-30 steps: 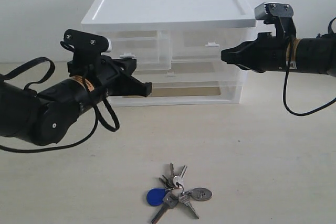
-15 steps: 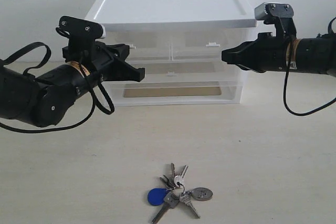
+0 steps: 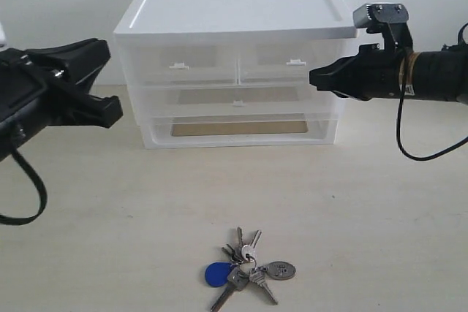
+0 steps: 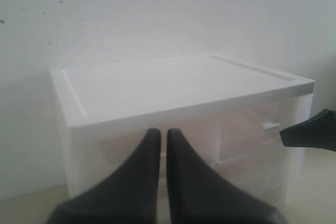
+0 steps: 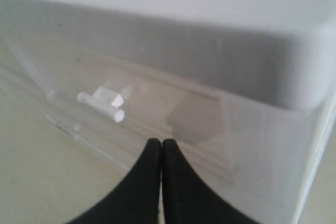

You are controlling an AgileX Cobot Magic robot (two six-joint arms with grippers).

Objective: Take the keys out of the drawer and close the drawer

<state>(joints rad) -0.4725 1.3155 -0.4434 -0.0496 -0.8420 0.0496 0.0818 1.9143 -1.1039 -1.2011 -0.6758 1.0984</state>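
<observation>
The keys [image 3: 247,267], a silver bunch with a blue fob and a round grey tag, lie on the table in front of the unit. The drawer [image 3: 183,65], the left translucent one with a white tab, sits flush in the white-topped unit [image 3: 234,5]. My left gripper [image 3: 115,112] is shut and empty, off to the left of the unit. In the left wrist view this gripper [image 4: 163,131] points at the unit [image 4: 173,85] from a distance. My right gripper [image 3: 312,77] is shut and empty, hovering by the right-hand drawer; it [image 5: 161,141] is near that drawer's tab [image 5: 107,100].
The right half-width drawer [image 3: 289,63] and the full-width drawer [image 3: 238,100] below it are both closed. A wall stands close behind the unit. The right gripper's tip [image 4: 310,132] shows in the left wrist view. Cables hang under both arms.
My left gripper has drawn back to the left, away from the unit's front. The left drawer's tab has moved back and now lines up with the right one. Right arm and keys are unmoved.
</observation>
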